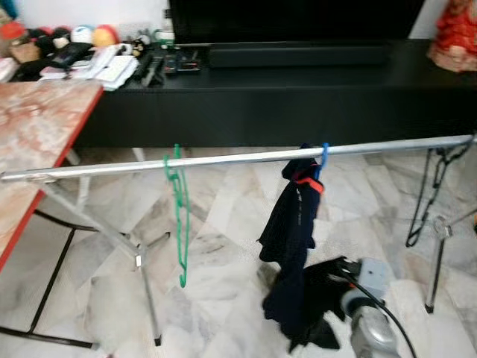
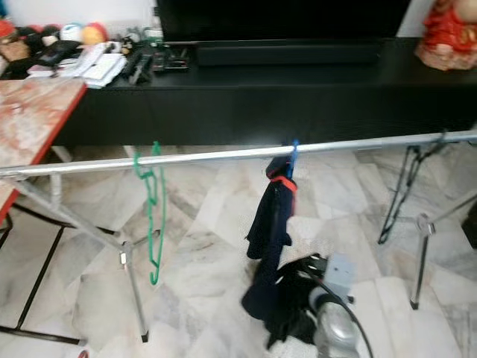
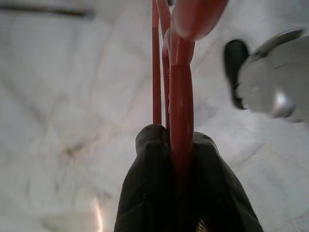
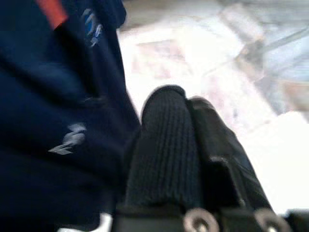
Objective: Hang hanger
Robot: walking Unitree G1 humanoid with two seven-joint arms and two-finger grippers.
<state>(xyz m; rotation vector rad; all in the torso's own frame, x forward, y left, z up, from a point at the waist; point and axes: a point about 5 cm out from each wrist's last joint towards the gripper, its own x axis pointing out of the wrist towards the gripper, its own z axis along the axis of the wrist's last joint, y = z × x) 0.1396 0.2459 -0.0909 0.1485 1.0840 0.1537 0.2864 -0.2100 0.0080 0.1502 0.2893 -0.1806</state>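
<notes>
A silver rail (image 1: 223, 159) of a drying rack runs across in front of me. A green hanger (image 1: 180, 216) hangs from it on the left. In the middle, a blue hanger (image 1: 323, 158) carries a dark navy garment (image 1: 291, 231) with an orange stripe. My right gripper (image 4: 186, 104) is low by the garment's bottom end (image 1: 328, 282), fingers shut on a black cloth with the garment right beside them. My left gripper (image 3: 176, 140) is shut on a red hanger (image 3: 181, 96), held over the marble floor.
A marble-topped table with a red edge (image 1: 37, 127) stands at the left. A long black cabinet (image 1: 298, 104) with clutter runs behind the rail. The rack's legs (image 1: 141, 276) splay on the floor, and a black hanger (image 1: 428, 201) dangles at the rail's right end.
</notes>
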